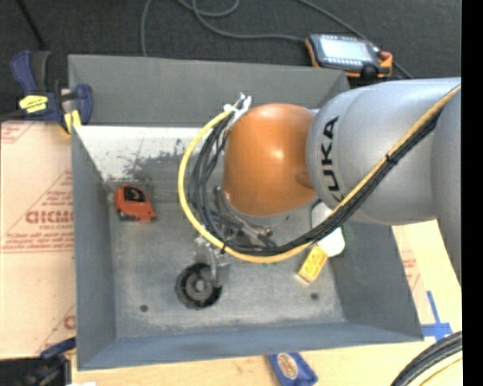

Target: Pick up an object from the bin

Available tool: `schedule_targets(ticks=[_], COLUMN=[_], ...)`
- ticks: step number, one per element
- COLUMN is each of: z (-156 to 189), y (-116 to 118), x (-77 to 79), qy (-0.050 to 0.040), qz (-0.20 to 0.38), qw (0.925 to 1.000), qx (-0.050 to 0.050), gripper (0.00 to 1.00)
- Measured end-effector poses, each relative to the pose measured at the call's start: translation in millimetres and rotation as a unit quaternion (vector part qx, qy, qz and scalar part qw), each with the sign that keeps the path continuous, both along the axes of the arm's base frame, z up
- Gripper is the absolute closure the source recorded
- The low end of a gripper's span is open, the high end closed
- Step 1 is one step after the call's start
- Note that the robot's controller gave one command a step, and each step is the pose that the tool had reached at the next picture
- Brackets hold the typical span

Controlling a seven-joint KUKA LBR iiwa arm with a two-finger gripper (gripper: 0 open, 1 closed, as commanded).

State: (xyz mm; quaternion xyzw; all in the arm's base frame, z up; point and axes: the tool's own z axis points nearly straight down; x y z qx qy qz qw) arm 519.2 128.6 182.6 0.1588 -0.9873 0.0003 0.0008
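Nearest, the grey arm [386, 159] with its orange cover [265, 163] reaches into the grey bin [96, 296]. Its jaws are down at a black round ring [194, 289] near the front wall, and I cannot tell whether they are open or closed. An orange tape measure [135, 203] lies well to the left.

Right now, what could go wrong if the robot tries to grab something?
1. The gripper is by the upper edge of the black round thing, not over its middle. It might bump the rim and shove the thing away instead of lifting it.
2. The big arm covers part of the white thing next to the yellow block, so it is hard to see if that thing gets knocked.
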Motion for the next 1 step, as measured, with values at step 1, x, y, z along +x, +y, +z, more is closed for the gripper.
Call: schedule_targets(ticks=[1], z=[26.7], y=[-2.9], x=[26.2], qy=[-0.0043], qz=[0.022], qw=[0.9997], qx=[0.001], gripper=[1.0])
